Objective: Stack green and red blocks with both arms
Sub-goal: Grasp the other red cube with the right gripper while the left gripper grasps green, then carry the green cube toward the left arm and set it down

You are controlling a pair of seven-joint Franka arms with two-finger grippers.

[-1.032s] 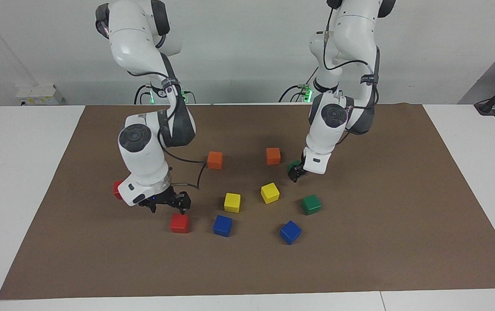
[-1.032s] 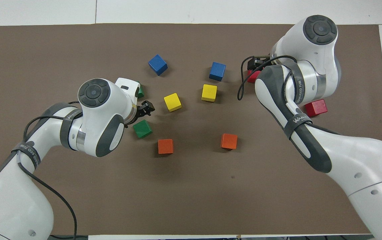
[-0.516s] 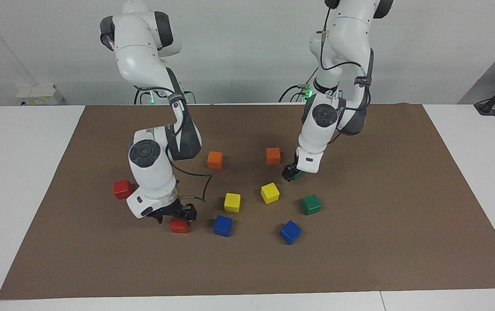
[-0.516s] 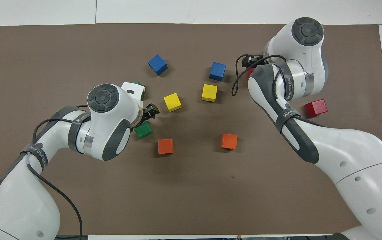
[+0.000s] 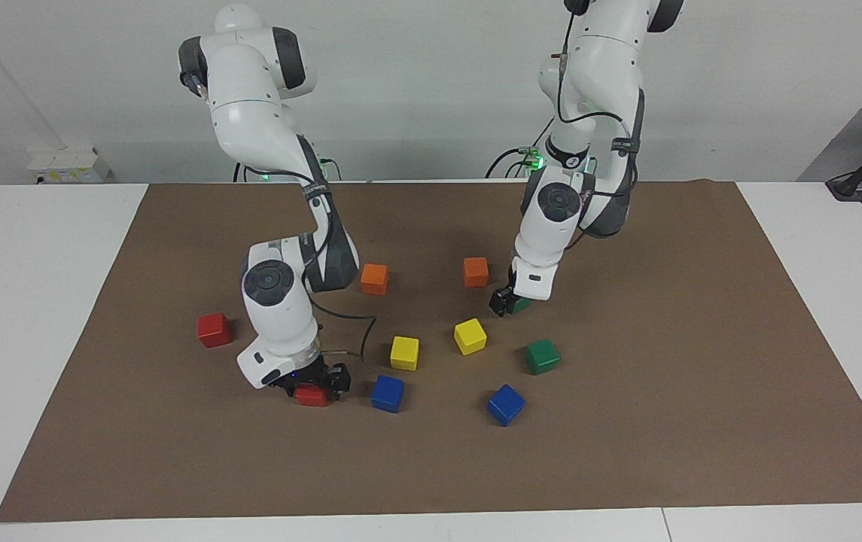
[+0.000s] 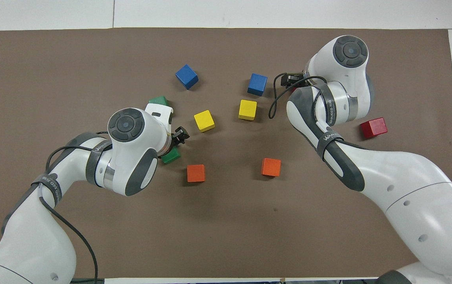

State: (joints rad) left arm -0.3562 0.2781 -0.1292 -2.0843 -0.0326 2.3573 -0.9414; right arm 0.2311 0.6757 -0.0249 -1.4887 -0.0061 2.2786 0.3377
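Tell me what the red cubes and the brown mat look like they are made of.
The red cubes, one free and one under the right pincer: probably painted wood or hard plastic; glossy faces, crisp edges. The brown mat: likely paper or thin card; matte, flat, no sheen.

Ten small glossy cubes of equal size lie on the brown mat, none stacked. One red cube [image 5: 312, 394] sits low between the fingers of the right pincer [image 5: 310, 384], beside a blue cube toward the right arm's end. The second red cube [image 5: 214, 330] lies free, nearer to the robots, square on the mat. One green cube [image 5: 519, 305] rests under the left pincer [image 5: 504, 303], half hidden, near an orange cube. The second green cube [image 5: 542, 356] lies free, farther from the robots, slightly turned.
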